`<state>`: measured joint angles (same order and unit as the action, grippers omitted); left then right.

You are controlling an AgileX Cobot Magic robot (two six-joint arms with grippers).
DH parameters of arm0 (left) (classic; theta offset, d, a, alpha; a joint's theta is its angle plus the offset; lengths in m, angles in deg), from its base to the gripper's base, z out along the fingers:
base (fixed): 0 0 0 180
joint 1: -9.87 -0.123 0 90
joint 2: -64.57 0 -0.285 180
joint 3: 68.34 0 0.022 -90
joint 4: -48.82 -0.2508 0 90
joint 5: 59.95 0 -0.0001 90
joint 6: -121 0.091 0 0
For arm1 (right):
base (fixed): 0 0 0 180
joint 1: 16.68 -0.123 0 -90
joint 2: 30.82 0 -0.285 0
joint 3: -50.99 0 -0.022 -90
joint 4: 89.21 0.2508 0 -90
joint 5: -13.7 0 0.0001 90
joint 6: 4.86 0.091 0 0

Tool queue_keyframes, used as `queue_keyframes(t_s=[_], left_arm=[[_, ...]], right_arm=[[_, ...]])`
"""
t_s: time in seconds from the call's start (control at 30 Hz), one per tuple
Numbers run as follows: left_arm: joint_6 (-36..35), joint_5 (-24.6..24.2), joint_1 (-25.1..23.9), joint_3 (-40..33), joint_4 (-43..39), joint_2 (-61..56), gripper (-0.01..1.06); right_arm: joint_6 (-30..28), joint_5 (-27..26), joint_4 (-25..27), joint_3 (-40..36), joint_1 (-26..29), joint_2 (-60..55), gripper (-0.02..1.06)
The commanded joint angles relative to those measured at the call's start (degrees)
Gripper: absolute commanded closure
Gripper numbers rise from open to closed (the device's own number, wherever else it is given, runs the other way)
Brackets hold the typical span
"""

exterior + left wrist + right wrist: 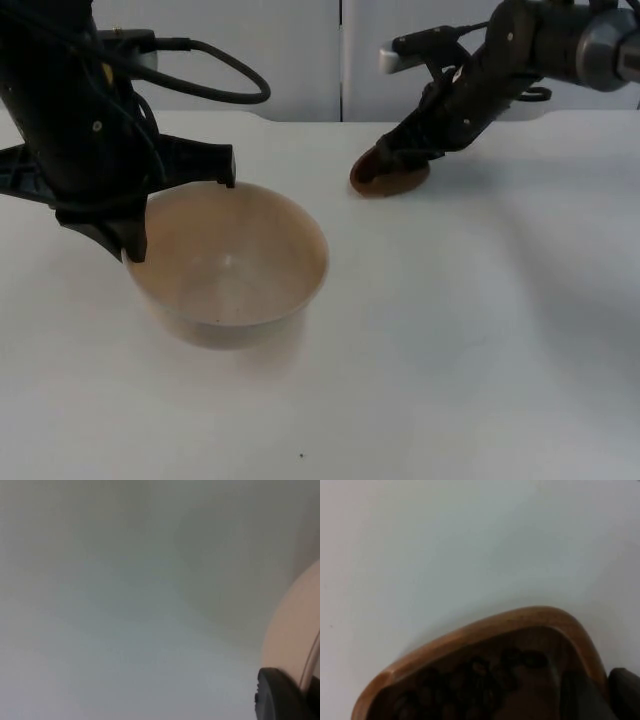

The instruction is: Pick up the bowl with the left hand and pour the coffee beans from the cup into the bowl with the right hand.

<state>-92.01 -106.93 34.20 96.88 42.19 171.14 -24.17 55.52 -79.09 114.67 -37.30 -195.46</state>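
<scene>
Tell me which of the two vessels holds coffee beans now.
The brown wooden cup at the right tool; the pale bowl at the left tool looks empty.

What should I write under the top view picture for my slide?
Left end effector grips the cream bowl by its rim, while the right end effector holds the wooden cup.

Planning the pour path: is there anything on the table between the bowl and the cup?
Nothing: in the top view only bare white table lies between the bowl and the wooden cup of beans.

White table (450, 350) — grey partition wall (300, 50)
</scene>
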Motion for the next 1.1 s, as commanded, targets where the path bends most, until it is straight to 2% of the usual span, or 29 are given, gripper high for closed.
queue_keyframes(t_s=[0.0, 0.13, 0.27, 0.3, 0.43, 0.67, 1.07], left_arm=[[-0.41, 0.17, 0.26, 0.1, 0.18, -0.5, 1.05], [-0.41, 0.25, 0.26, 0.1, 0.18, -0.5, 1.05], [-0.41, 0.59, 0.26, 0.1, 0.18, -0.5, 1.05], [-0.41, 0.59, 0.26, 0.1, 0.18, -0.5, 1.05], [-0.41, 0.7, 0.26, 0.1, 0.18, -0.5, 1.05], [-0.41, 0.7, 0.26, 0.1, 0.18, -0.5, 1.05], [-0.41, 1.05, 0.26, 0.1, 0.18, -0.5, 1.05]], right_arm=[[0.02, 1.56, 0.71, 1.41, -0.06, 0.74, 1.04], [0.35, 5.72, 0.57, 4.61, -0.06, 0.74, 1.04], [0.35, 13.94, 0.33, 10.62, -0.06, 0.74, 1.04], [0.35, 13.94, 0.33, 10.62, -0.06, 0.74, 1.04], [0.48, 20.08, -1.33, 14.44, -0.06, 1.72, 1.04], [1.05, 23.18, -3.23, 14.12, -0.06, 7.02, 1.04], [0.71, 24.85, -3.9, -4.1, -0.06, 24.05, 1.04]])
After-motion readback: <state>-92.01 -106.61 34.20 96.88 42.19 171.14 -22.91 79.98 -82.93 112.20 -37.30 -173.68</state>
